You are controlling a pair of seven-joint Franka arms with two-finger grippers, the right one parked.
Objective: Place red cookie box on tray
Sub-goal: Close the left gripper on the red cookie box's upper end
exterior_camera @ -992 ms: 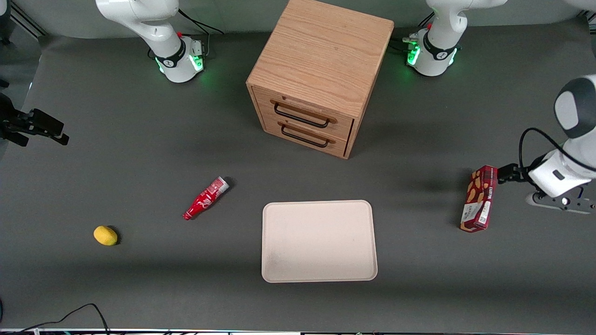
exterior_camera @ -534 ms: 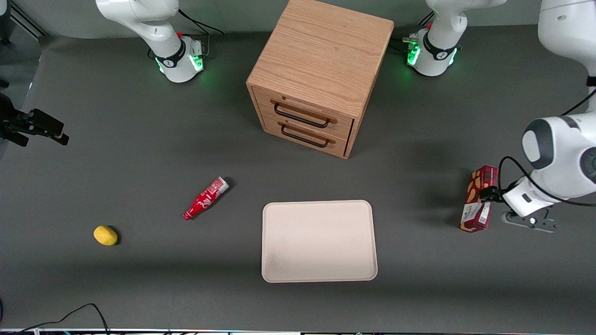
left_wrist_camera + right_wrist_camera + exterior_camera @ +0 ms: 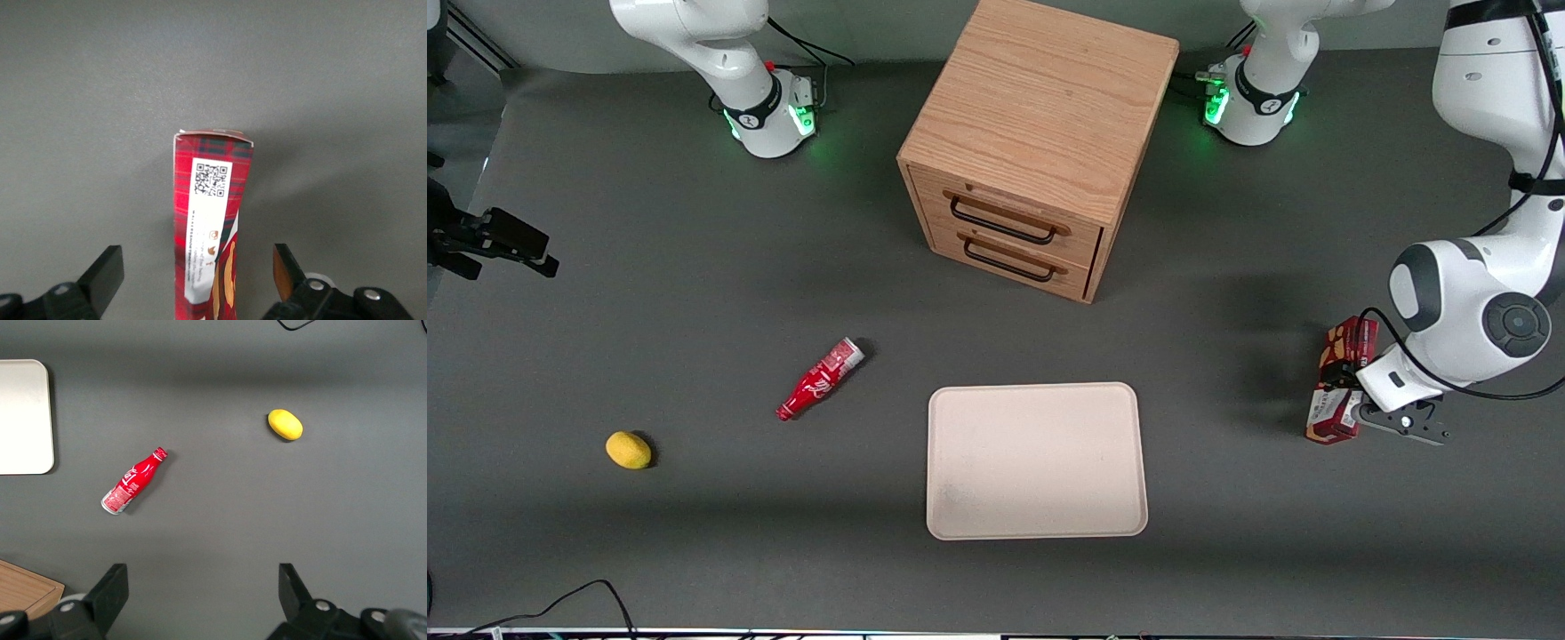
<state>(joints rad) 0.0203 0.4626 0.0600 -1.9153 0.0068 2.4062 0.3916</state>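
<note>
The red cookie box [image 3: 1349, 341] lies flat on the grey table at the working arm's end, apart from the beige tray [image 3: 1036, 460]. My left gripper [image 3: 1344, 394] hangs over the box's middle and hides part of it. In the left wrist view the box [image 3: 210, 200] shows its white label with a QR code and runs between the two black fingers [image 3: 107, 270]. The gripper [image 3: 197, 265] is open, with a gap on each side of the box, not touching it. The tray's corner also shows in the right wrist view [image 3: 23, 420].
A wooden two-drawer cabinet [image 3: 1040, 142] stands farther from the front camera than the tray. A red bottle [image 3: 819, 380] lies beside the tray toward the parked arm's end, and a yellow lemon [image 3: 629, 450] lies farther that way.
My left arm has come down over the cookie box, and the gripper has moved almost straight down, staying above the box. The box has not moved.
</note>
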